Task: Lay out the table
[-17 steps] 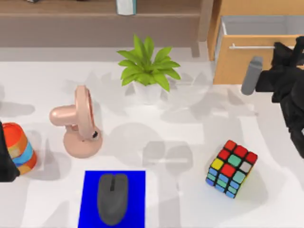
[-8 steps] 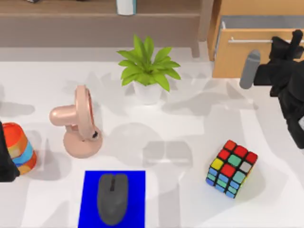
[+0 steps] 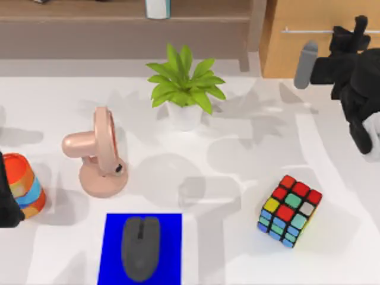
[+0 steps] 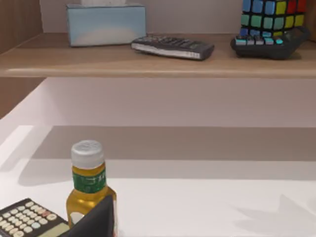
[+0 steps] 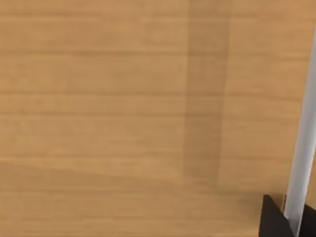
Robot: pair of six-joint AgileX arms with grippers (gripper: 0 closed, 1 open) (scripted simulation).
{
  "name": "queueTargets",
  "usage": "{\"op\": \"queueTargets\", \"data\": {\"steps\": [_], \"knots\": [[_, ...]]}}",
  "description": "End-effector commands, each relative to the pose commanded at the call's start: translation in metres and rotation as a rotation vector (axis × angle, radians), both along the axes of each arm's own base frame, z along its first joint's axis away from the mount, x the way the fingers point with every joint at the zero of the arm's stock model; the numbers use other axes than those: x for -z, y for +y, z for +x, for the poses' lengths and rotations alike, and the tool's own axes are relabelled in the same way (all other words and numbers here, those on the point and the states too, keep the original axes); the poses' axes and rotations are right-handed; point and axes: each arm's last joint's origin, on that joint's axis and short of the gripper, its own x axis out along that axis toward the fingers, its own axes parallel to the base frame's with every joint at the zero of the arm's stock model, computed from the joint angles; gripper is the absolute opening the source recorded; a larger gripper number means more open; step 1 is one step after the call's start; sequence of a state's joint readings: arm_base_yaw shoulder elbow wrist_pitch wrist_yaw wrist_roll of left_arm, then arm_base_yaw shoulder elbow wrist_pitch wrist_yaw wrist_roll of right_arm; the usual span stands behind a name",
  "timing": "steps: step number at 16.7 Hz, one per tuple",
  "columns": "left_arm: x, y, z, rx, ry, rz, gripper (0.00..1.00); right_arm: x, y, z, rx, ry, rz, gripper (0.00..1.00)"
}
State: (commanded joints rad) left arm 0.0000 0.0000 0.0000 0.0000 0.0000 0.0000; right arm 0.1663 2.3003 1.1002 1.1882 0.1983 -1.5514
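Though its fingers' state is unclear, the right gripper meets the drawer handle, partly hidden.

A wooden cabinet front is seen right at the right pincer, its metal handle reaching the pincer. A potted plant is placed well to the pincer's left, and a pink fan farther still. A colour cube is set well apart toward the front edge. Farthest away, a grey mouse is laid on a blue mat, beside a striped cup.
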Motion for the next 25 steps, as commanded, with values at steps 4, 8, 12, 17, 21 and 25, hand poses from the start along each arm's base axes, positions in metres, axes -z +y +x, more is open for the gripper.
{"op": "queueTargets", "data": {"steps": [4, 8, 12, 17, 21, 25], "knots": [[0.0000, 0.0000, 0.0000, 0.000, 0.000, 0.000, 1.00, 0.0001, -0.0001, 0.0009, 0.000, 0.001, 0.000, 0.00], [0.0000, 0.0000, 0.0000, 0.000, 0.000, 0.000, 1.00, 0.0001, -0.0001, 0.0009, 0.000, 0.001, 0.000, 0.30], [0.0000, 0.0000, 0.0000, 0.000, 0.000, 0.000, 1.00, 0.0001, -0.0001, 0.0009, 0.000, 0.001, 0.000, 0.60], [0.0000, 0.0000, 0.0000, 0.000, 0.000, 0.000, 1.00, 0.0001, -0.0001, 0.0009, 0.000, 0.001, 0.000, 0.98], [0.0000, 0.0000, 0.0000, 0.000, 0.000, 0.000, 1.00, 0.0001, -0.0001, 0.0009, 0.000, 0.001, 0.000, 1.00], [0.0000, 0.0000, 0.0000, 0.000, 0.000, 0.000, 1.00, 0.0001, -0.0001, 0.0009, 0.000, 0.001, 0.000, 1.00]]}}
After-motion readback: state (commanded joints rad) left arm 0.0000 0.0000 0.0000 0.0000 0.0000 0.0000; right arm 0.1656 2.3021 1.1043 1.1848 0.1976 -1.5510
